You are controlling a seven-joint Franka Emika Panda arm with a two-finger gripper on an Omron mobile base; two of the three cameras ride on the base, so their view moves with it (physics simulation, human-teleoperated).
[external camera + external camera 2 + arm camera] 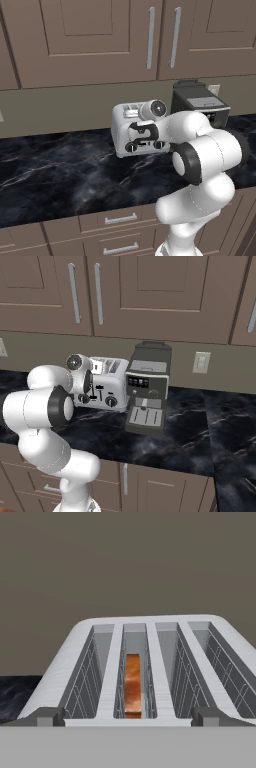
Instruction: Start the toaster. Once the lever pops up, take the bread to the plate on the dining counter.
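Straight ahead of the wide-open gripper (128,721), the bread (132,684) sits inside the toaster (75,647).

I count one boxy silver-white toaster (137,131) at frame centre — four slots on top, two round black knobs — one orange-crusted bread slice (132,684), one tall black coffee machine (147,387).

Arm (200,165) rises from the base at 5 o'clock in the left base view and at 7 o'clock in the right base view, elbow folded high, forearm reaching forward and away from the cameras. Wrist bent down, hand level. Gripper (128,721): jaws wide apart, nothing between them; both dark fingertips (44,717) visible at 6 o'clock of the hand view.
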